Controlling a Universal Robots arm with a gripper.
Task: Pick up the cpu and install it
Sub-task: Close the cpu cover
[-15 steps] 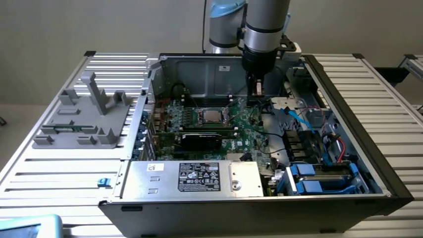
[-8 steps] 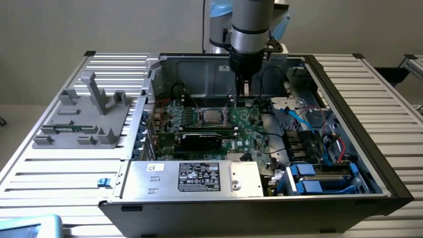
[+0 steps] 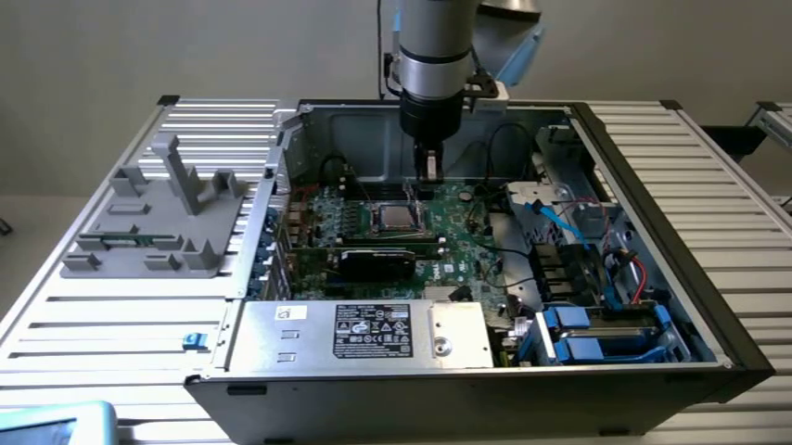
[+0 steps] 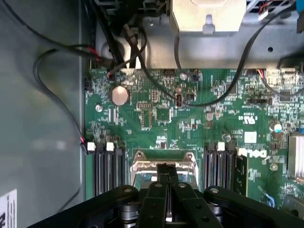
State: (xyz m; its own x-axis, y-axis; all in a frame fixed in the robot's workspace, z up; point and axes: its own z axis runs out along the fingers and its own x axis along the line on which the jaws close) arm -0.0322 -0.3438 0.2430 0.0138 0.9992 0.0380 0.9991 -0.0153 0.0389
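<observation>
The cpu [image 3: 399, 219] shows its shiny silver top inside the metal-framed socket [image 3: 398, 206] on the green motherboard [image 3: 465, 232] of the open computer case. My gripper [image 3: 428, 170] hangs just above the socket's far edge, shut, with nothing visible between its fingers. In the wrist view the black fingertips [image 4: 164, 172] are pressed together over the socket frame [image 4: 141, 166], hiding most of what lies in it.
A black card [image 3: 377, 260] lies in front of the socket and memory slots [image 4: 107, 166] flank it. Loose black cables [image 4: 142, 52] cross the board. A power supply [image 3: 359, 334] and blue drive bays [image 3: 606, 334] fill the case's near side. A grey fixture [image 3: 161, 218] stands on the table.
</observation>
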